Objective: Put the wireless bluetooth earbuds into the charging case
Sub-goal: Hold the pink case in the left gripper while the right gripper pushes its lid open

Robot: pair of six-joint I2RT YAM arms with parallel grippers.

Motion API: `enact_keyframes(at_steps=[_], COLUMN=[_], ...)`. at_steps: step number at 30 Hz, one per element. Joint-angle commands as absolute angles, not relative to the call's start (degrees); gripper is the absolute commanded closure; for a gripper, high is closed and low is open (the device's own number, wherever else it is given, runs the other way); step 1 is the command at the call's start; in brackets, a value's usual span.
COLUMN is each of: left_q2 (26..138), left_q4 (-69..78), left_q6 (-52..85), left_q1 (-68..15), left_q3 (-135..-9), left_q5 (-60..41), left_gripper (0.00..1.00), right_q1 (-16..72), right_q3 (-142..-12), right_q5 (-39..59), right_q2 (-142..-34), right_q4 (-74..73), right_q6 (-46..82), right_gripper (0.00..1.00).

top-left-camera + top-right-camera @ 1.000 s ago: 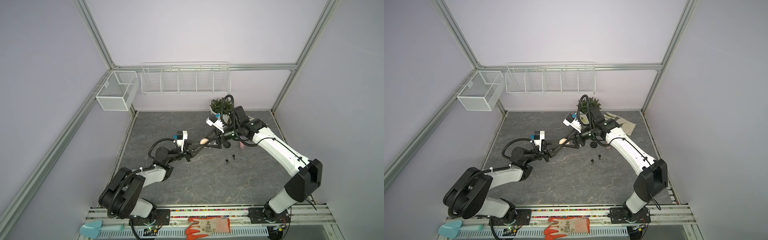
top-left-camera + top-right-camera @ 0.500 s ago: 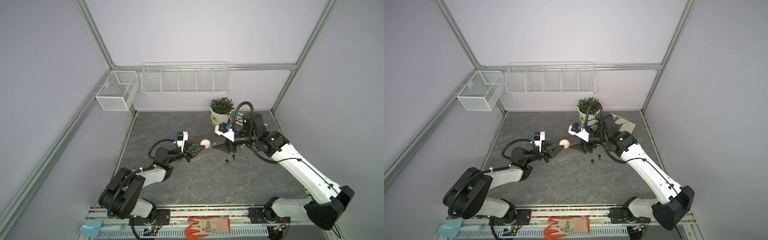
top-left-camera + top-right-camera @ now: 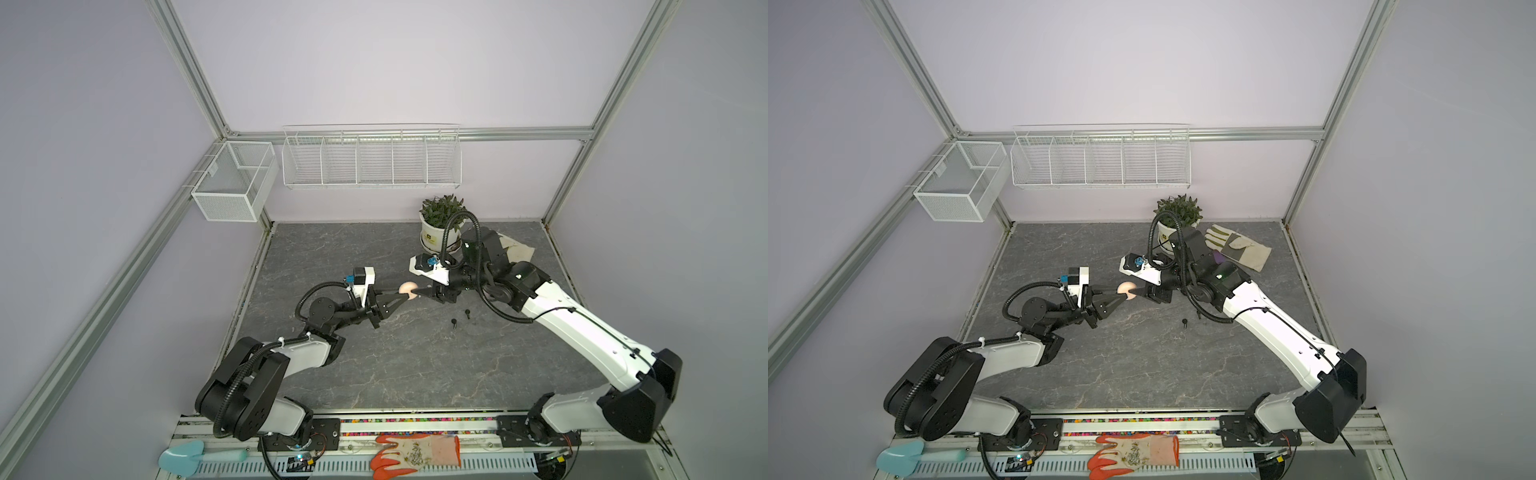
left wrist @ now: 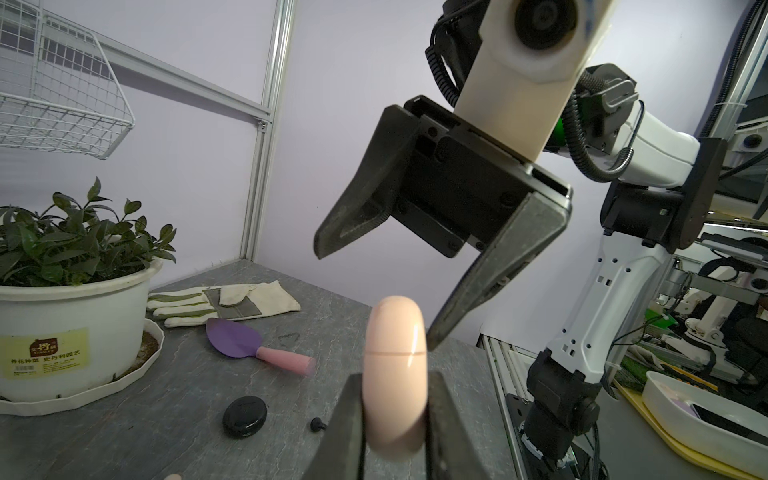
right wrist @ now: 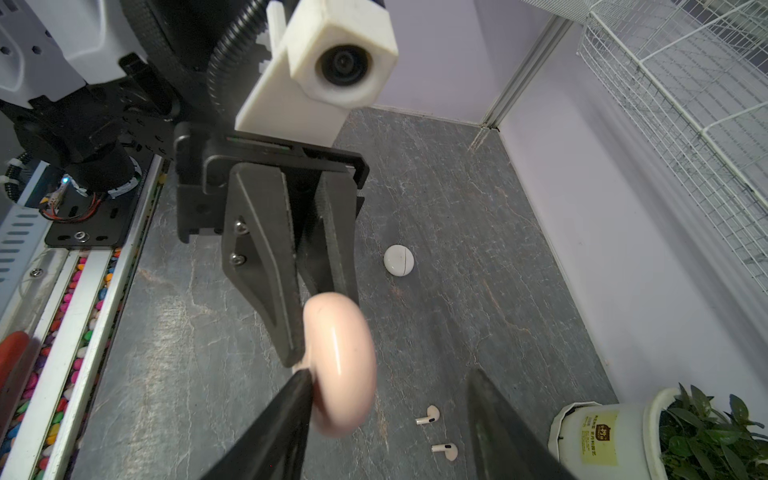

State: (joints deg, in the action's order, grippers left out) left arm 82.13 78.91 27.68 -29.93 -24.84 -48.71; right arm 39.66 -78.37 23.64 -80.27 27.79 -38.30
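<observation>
In both top views we see the left gripper (image 3: 402, 296) clamped tight on a pink charging case (image 3: 407, 289), holding it above the grey table (image 3: 374, 374) near the middle. The right gripper (image 3: 419, 293) faces it from the opposite side, its tips right at the case. In a top view two black earbuds (image 3: 454, 322) lie loose on the table just beside the right arm, outside any case. A potted plant (image 3: 440, 224) stands at the back.

From the left wrist we see the pink charging case (image 4: 395, 370) edge-on, its seam closed, pinched between the left fingers (image 4: 353, 415). The right gripper (image 4: 374, 297) hangs over it with jaws wide apart, holding nothing, one tip just beside the case's top. On the table lie a black charging case (image 4: 244, 415), one black earbud close to it, a purple trowel (image 4: 232, 338) and a work glove (image 4: 224, 303).

From the right wrist we see one right finger (image 5: 286, 415) at the pink case's rim; we cannot tell whether it touches. Beyond lie a closed white charging case (image 5: 399, 260) and two whitish earbuds (image 5: 428, 415), apart from it, near the plant pot.
</observation>
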Motion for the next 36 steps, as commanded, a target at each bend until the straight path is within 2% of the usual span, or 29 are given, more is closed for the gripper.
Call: enact_keyframes(at_steps=[1,18,36], left_q2=[81.52,81.51,81.53], left_q4=[81.12,81.12,81.12], left_q6=[26.76,27.29,27.13], left_q1=[-30.08,-30.08,-30.14], left_q3=[-24.9,-24.44,-23.64], left_q5=[-50.28,-50.14,-49.97], left_gripper=[1.0,1.0,1.0], right_q1=[40.29,40.8,40.74], right_q3=[-79.43,-78.92,-78.31], right_q5=[22.69,15.62,13.18], right_q2=[-81.44,-80.36,-79.71], right_q4=[26.51,23.57,21.8], right_q6=[-40.6,-39.26,-37.22], right_gripper=[0.39,0.4,0.38])
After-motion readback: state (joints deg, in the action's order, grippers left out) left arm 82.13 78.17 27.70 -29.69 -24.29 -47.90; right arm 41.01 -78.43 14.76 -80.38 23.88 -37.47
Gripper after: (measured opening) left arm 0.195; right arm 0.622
